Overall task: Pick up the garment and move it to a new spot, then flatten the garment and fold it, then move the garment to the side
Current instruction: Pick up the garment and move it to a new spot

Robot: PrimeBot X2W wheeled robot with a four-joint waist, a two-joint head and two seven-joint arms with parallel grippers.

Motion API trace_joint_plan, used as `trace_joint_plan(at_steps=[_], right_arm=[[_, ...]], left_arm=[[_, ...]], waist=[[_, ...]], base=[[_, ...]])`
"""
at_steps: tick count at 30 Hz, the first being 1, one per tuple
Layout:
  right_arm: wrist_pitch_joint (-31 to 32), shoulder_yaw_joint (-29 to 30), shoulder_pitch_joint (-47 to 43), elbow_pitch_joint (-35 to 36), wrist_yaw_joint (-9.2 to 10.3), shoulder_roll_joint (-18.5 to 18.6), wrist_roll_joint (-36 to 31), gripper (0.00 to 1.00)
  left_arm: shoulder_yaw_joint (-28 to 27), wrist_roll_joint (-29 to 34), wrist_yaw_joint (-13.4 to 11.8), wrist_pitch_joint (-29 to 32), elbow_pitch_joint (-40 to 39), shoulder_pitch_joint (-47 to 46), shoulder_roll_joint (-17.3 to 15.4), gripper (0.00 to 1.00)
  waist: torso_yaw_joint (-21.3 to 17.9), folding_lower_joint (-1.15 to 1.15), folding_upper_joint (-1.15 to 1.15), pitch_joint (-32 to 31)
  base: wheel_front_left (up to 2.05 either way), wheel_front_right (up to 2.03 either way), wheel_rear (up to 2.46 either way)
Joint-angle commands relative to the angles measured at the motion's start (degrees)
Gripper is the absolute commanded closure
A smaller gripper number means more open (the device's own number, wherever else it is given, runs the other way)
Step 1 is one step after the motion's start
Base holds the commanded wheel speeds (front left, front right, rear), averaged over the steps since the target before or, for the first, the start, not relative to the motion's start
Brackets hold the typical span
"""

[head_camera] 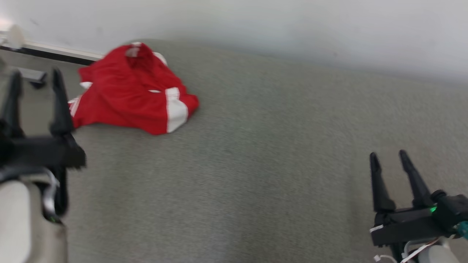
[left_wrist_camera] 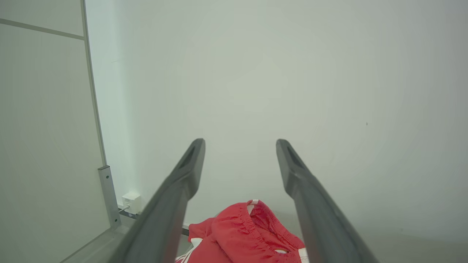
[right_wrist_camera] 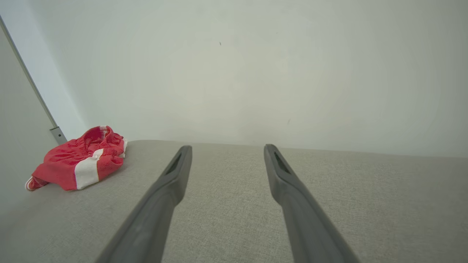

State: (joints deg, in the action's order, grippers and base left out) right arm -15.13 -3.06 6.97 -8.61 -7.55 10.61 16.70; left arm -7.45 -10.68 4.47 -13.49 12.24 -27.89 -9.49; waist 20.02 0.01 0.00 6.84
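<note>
The garment (head_camera: 131,91) is a pair of red shorts with white stripes, lying crumpled at the far left corner of a grey fabric surface (head_camera: 256,164). My left gripper (head_camera: 36,78) stands open at the left edge, just left of the garment and apart from it. In the left wrist view the garment (left_wrist_camera: 241,237) lies low between the open fingers, beyond their tips. My right gripper (head_camera: 388,156) is open at the lower right, far from the garment, with nothing between its fingers. From the right wrist the garment (right_wrist_camera: 78,159) sits at the far left.
A white wall (head_camera: 292,29) runs along the far side of the grey surface. At the far left are a pale panel with a metal bracket (left_wrist_camera: 109,195) and a small white box (left_wrist_camera: 131,202) by the wall's foot. The surface's left edge is beside the garment.
</note>
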Motion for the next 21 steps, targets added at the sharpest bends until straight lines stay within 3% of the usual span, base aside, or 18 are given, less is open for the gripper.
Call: trace_joint_plan(at_steps=[1, 5, 10, 21], right_arm=[[-0.04, 0.80, 1.01, 0.36, 0.12, 0.66, 0.02, 0.00], [-0.04, 3.89, 2.36, 1.81, 0.12, 0.79, 0.43, 0.00], [-0.04, 4.81, 3.47, 2.54, 0.12, -0.25, 0.51, 0.00], [-0.04, 4.20, 4.33, 2.21, 0.12, -2.10, 0.28, 0.00]], left_arm=[[-0.39, -0.53, -0.28, 0.78, 0.38, -3.07, -0.86, 0.00], [-1.93, -1.59, -0.56, 4.35, 1.83, -12.68, -4.50, 0.00], [-2.10, -1.41, -0.12, 9.45, 5.40, -18.87, -8.28, 0.00], [-2.80, -2.82, 0.47, 20.58, 17.08, -19.81, -14.14, 0.00]], waist=[[-12.68, -0.01, 0.00, 12.12], [-18.61, -0.01, 0.00, 17.09], [-22.67, -0.01, 0.00, 19.66], [-26.57, -0.01, 0.00, 19.49]], base=[[0.00, 0.00, 0.00], [0.00, 0.00, 0.00], [0.00, 0.00, 0.00], [0.00, 0.00, 0.00]])
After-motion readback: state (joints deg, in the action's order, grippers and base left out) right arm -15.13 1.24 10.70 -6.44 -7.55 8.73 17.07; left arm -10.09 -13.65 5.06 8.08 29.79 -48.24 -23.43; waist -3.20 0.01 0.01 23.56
